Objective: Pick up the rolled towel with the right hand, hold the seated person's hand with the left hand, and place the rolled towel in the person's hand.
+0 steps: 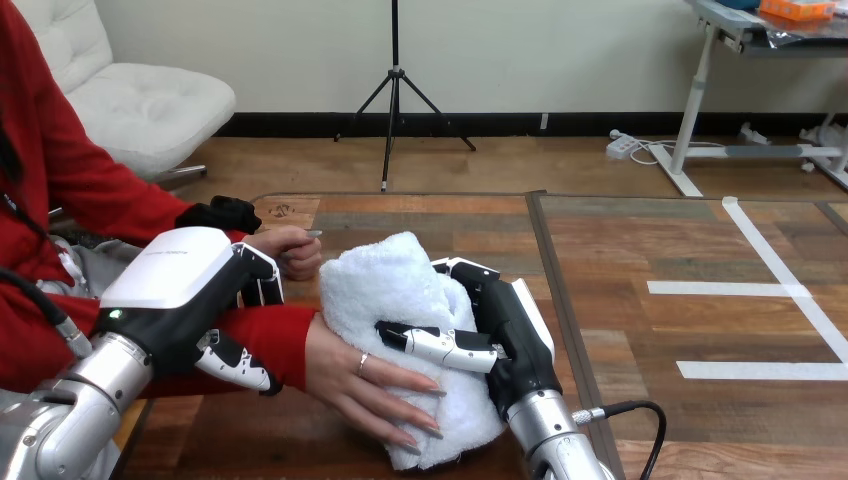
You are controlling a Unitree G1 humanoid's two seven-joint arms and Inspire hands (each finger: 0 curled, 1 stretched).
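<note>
wooden table (620, 330) lies open right of my right hand (508, 335), clamped on the fluffy white rolled towel (390, 285) under the person's hand (350, 375); my left hand (190, 300) wraps their red-sleeved wrist (280, 335).

Fingers of the right hand (512, 335) — mostly hidden behind the rolled towel (390, 290).
</note>
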